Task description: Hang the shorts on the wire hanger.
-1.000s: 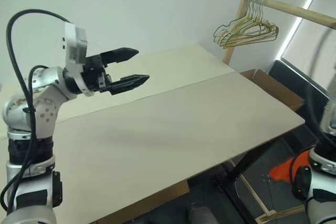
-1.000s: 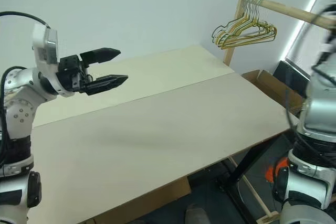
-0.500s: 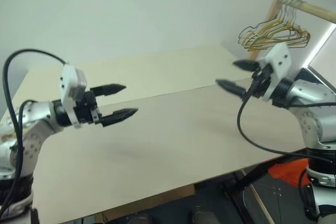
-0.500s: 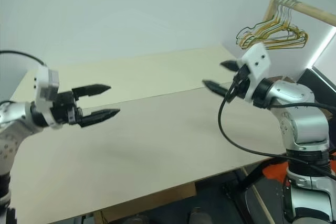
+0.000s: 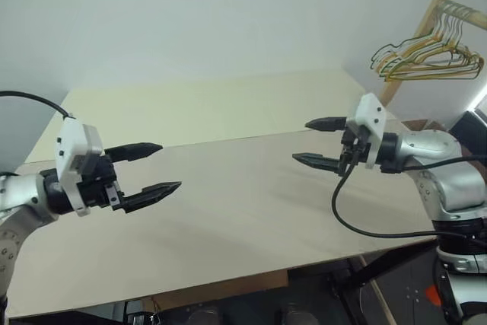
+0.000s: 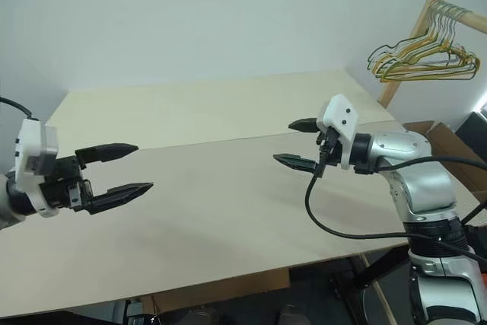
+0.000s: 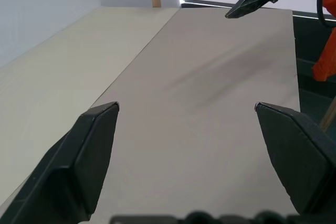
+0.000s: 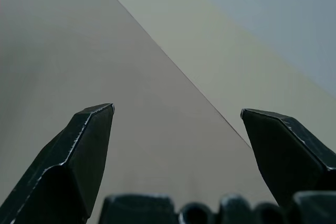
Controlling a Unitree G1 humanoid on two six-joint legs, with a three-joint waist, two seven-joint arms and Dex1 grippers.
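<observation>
Pale worktop (image 5: 251, 203) fills mid-frame under a white wall. At lower left my left gripper (image 5: 156, 167) hovers, fingers wide, holding nothing; at centre right my right gripper (image 5: 318, 142) likewise. Upper right, a bunch of hangers (image 5: 430, 58) hangs on a rail. Orange cloth, likely the shorts (image 7: 325, 51), shows at the left wrist view's right edge: soft, light, I'd pinch the waistband.
</observation>
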